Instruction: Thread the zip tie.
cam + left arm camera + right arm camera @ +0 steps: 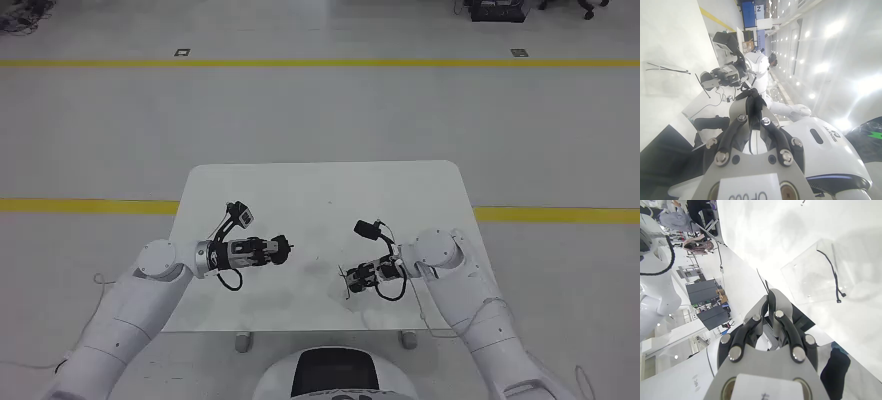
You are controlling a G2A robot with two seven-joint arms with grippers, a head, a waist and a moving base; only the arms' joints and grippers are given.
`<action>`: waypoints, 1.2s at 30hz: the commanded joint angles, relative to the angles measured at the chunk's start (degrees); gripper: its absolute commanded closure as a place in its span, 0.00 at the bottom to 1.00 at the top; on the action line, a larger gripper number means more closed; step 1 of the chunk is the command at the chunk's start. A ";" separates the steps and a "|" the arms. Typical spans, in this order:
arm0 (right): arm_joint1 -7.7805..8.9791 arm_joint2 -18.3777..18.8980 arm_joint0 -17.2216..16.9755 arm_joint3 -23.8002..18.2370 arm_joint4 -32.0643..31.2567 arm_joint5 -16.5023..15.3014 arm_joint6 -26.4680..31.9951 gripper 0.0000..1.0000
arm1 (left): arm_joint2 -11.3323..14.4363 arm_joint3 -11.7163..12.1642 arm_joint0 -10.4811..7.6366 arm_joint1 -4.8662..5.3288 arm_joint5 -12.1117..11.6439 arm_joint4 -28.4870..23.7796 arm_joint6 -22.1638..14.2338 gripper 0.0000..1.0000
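- Top view: the left gripper (pixel 286 246) and the right gripper (pixel 348 284) hang over the white table (pixel 320 185), near each other but apart. The right one is nearer the table's front edge.
- Left wrist view: the left gripper's fingers (pixel 753 108) are pressed together. Farther off, the right gripper pinches a black zip tie (pixel 703 87), held tilted above the table. Two spare zip ties (pixel 668 69) lie in a clear tray (pixel 668 87) on the table.
- Right wrist view: the right fingers (pixel 780 300) clamp the zip tie, its thin tail poking past the tips. The tray sits just beside.

Held end of zip tie (pixel 762 279) hidden inside right tool (pixel 768 294).
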 commanded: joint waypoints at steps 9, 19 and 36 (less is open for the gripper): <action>0.24 1.90 0.93 3.70 12.64 3.37 0.00 1.00 | 0.00 0.00 0.00 0.00 0.00 0.00 0.00 1.00; 3.75 -3.22 6.08 12.94 36.85 14.23 0.00 1.00 | 0.00 0.00 0.00 0.00 0.00 0.00 0.00 1.00; 4.88 -6.43 6.50 14.99 56.90 21.32 -0.91 1.00 | 0.53 -0.86 0.23 -0.08 0.35 1.34 1.81 1.00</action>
